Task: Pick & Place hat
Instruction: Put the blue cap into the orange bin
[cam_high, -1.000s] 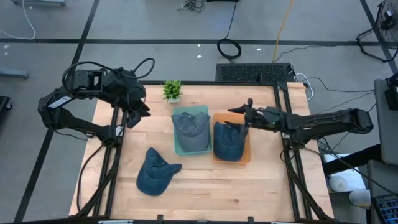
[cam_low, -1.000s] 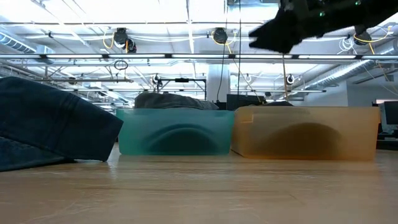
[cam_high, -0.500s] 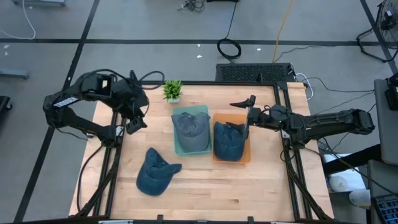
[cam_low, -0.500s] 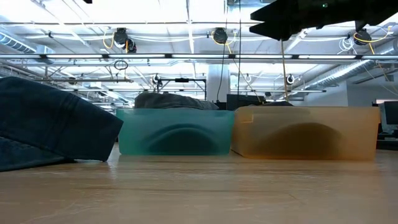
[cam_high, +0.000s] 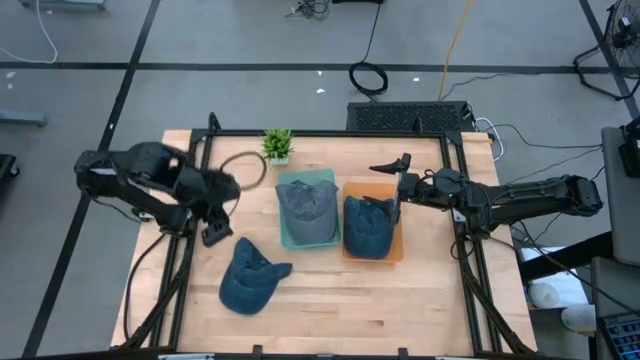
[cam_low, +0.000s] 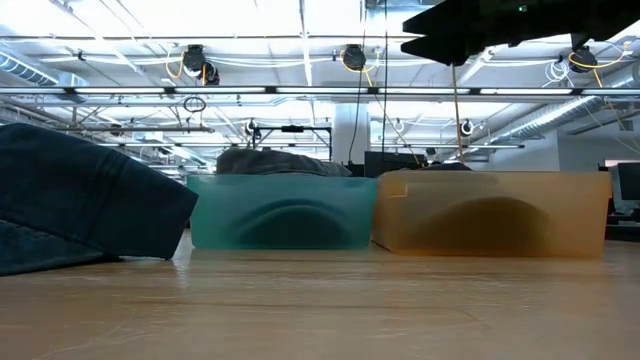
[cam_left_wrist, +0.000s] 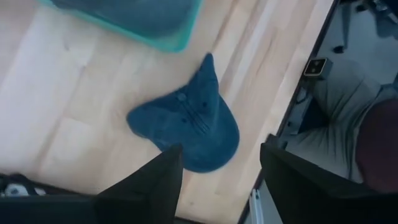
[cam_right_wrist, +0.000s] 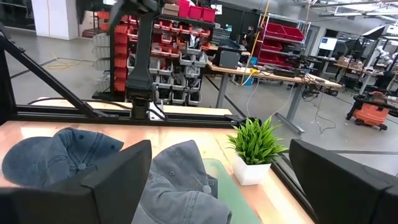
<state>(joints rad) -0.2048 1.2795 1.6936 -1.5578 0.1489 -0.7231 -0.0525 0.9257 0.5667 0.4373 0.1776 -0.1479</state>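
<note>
A blue hat (cam_high: 250, 278) lies flat on the wooden table near its front left; it also shows in the left wrist view (cam_left_wrist: 186, 121) and the low view (cam_low: 80, 200). My left gripper (cam_high: 214, 233) hangs open above the table, just far-left of this hat, pointing steeply down; its fingers (cam_left_wrist: 155, 180) frame the hat from above without touching it. A grey hat (cam_high: 307, 203) lies in a teal tray (cam_high: 287, 240). A dark blue hat (cam_high: 368, 228) lies in an orange tray (cam_high: 397, 252). My right gripper (cam_high: 392, 177) is open and level, above the orange tray's far edge.
A small potted plant (cam_high: 277, 145) stands at the far edge behind the teal tray. The black frame rails (cam_high: 185, 270) run along the table's left and right sides. Bare wood lies in front of both trays.
My left gripper has swung from the table's far left corner toward the near edge and the loose blue hat, sinking a little and turning as it went. My right gripper has tipped up slightly above the orange tray. No hat has moved.
</note>
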